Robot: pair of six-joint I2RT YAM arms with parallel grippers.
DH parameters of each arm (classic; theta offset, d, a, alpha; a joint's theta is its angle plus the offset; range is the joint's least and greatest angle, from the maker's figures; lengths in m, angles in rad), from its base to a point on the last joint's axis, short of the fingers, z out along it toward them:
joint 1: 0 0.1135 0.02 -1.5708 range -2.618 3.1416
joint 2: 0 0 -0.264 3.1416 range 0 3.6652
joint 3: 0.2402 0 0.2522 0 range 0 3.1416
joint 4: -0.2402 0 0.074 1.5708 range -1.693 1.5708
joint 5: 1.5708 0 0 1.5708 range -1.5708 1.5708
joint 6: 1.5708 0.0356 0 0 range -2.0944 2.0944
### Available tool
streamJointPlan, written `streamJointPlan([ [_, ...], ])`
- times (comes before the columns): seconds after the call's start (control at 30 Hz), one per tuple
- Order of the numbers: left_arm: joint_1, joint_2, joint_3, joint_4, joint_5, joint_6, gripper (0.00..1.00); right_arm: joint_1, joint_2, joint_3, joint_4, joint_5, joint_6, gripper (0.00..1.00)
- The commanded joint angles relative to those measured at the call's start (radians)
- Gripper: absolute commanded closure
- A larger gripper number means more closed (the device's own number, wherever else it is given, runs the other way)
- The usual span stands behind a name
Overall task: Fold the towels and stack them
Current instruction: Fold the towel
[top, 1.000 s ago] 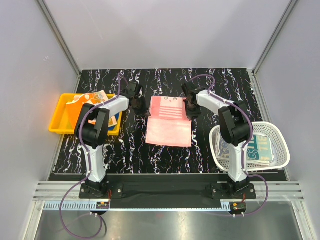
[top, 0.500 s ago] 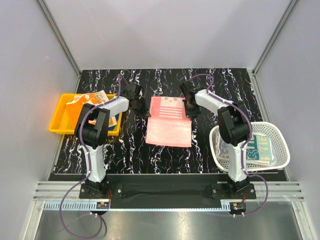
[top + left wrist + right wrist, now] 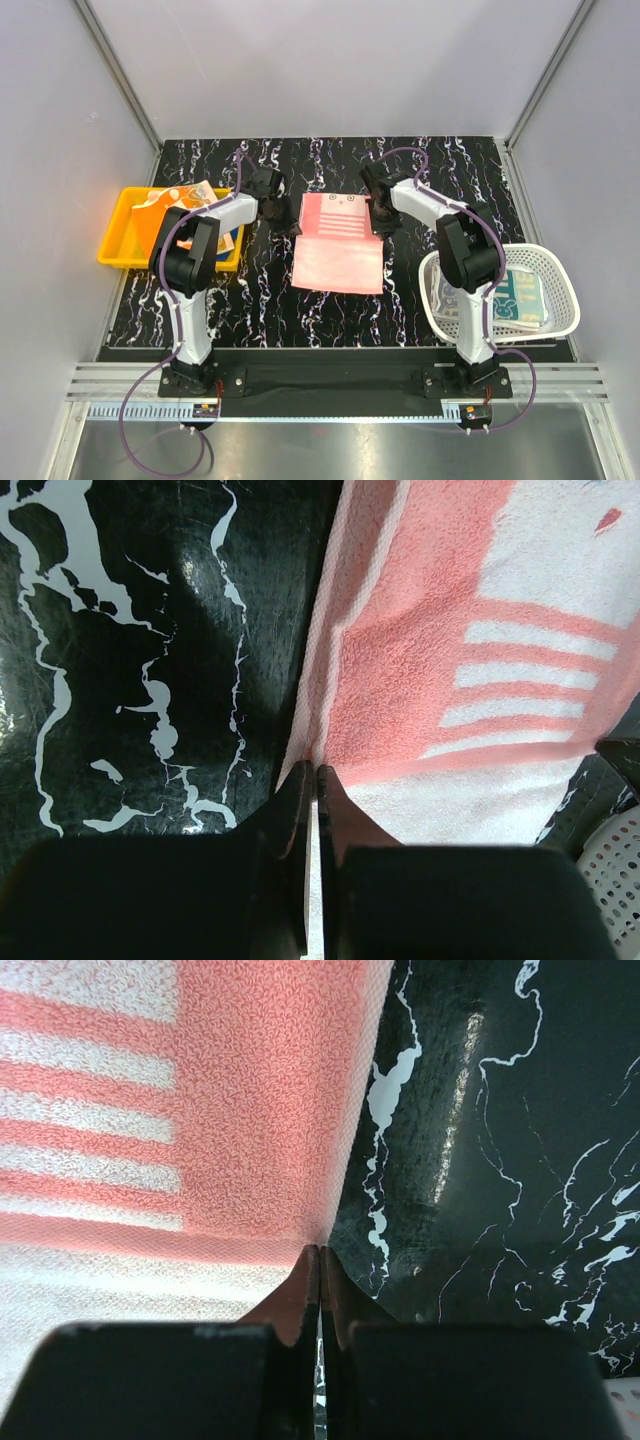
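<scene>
A: Entry, viewed from the near side. Where does the pink towel [image 3: 338, 245] sit?

B: Spread flat on the black marbled table [image 3: 260, 300], about midway between the two arms. Its striped end is far, its plain pink end near.

A: Left gripper [image 3: 290, 228]?

B: Down at the towel's left edge, towards the far end. In the left wrist view the left gripper [image 3: 316, 775] has its fingers [image 3: 296, 800] pressed together, with the towel's [image 3: 420, 670] hem pinched between the tips.

A: Right gripper [image 3: 377, 225]?

B: It mirrors the other, at the right edge. In the right wrist view the right gripper [image 3: 319, 1255] has its fingers [image 3: 300, 1290] closed tight with no gap. The towel's [image 3: 250, 1110] border runs straight into the tips, so it grips that edge.

A: Other cloths?

B: An orange printed towel [image 3: 180, 195] lies heaped in the yellow tray [image 3: 118, 245] on the left side of the table. A teal towel [image 3: 518, 295] lies in the white basket [image 3: 560, 275] on the right. Both are well apart from the pink one.

A: Is the towel lifted?

B: I cannot tell. From above it looks flat on the table.
</scene>
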Motion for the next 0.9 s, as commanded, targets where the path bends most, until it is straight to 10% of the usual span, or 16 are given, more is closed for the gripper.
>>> streamJointPlan([
  [0.0, -0.001, -0.052, -0.003, 0.023, 0.016, 0.006, 1.00, 0.013, -0.088, -0.005, 0.003, 0.022, 0.007, 1.00],
  [0.63, -0.001, -0.215, -0.115, 0.032, -0.004, 0.006, 1.00, 0.013, -0.260, -0.146, 0.051, -0.044, 0.032, 1.00],
  [0.87, -0.025, -0.251, -0.206, 0.086, 0.010, -0.022, 1.00, 0.013, -0.249, -0.172, 0.144, -0.108, 0.070, 0.75],
])
